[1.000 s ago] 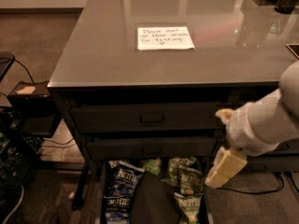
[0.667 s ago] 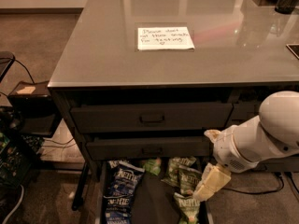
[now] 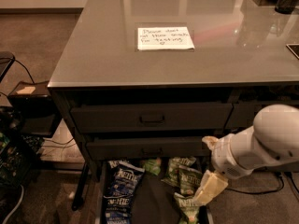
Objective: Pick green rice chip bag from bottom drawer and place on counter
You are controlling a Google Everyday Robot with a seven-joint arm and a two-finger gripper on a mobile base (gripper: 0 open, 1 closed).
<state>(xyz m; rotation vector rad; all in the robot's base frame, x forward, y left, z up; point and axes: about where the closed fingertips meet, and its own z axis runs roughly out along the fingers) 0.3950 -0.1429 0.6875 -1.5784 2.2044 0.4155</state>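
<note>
Camera view, looking down on the bench from its front side. You find the green rice chip bag (image 3: 152, 166) lying in the bottom drawer (image 3: 154, 202), at the drawer's back, just under the bench's front edge and roughly below its middle. It shows as a small bright green patch; its print is too small to read.

To its left lies a dark blue Kettle bag (image 3: 119, 185), reaching toward the drawer's front. To its right lie duller green Kettle bags (image 3: 180, 176), one more of them nearer the drawer's front right (image 3: 187, 208). The drawer is pulled out, and its dark floor shows between the blue bag and the green ones.

Your gripper (image 3: 210, 188) hangs over the right side of the open drawer, tip tilted down and leftward, above the duller green bags and well to the right of the rice chip bag. It is fully open and grips nothing. The white arm (image 3: 266, 141) comes in from the right, below the bench's front edge toward the front right corner.

Above the open drawer, two shallower drawers (image 3: 150, 118) sit shut. The counter (image 3: 103, 45) is glossy grey, with a white handwritten note (image 3: 165, 38) near its middle. Cables (image 3: 51, 143) lie on the floor off the front left corner.
</note>
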